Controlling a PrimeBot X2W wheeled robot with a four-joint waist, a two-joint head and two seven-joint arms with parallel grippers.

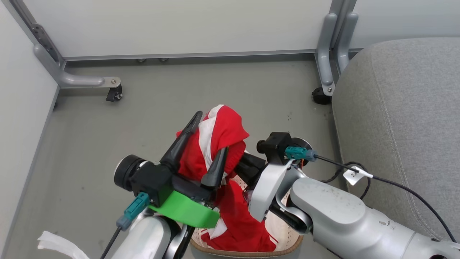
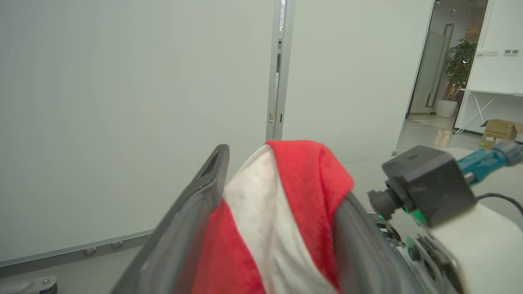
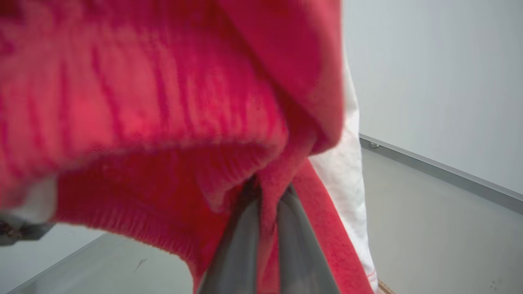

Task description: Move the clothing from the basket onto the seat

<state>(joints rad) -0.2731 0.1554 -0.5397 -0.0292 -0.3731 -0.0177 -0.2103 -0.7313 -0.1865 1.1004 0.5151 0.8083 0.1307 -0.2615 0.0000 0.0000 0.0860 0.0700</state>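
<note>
The left gripper (image 1: 211, 132) stood released, its two long dark fingers spread wide, with a soft red sportswear garment with a white stripe (image 1: 224, 131) bunched between them and raised above the cream perforated plastic basket with a brown woven-look rim (image 1: 251, 254). The right gripper (image 3: 269, 191) was clenched on a fold of that same garment, with red cloth pinched between its fingers. More red and white cloth (image 1: 244, 223) lay in the basket, which sat on the grey floor (image 1: 215, 86) just beside the large grey woven-fabric seat (image 1: 406, 108).
</note>
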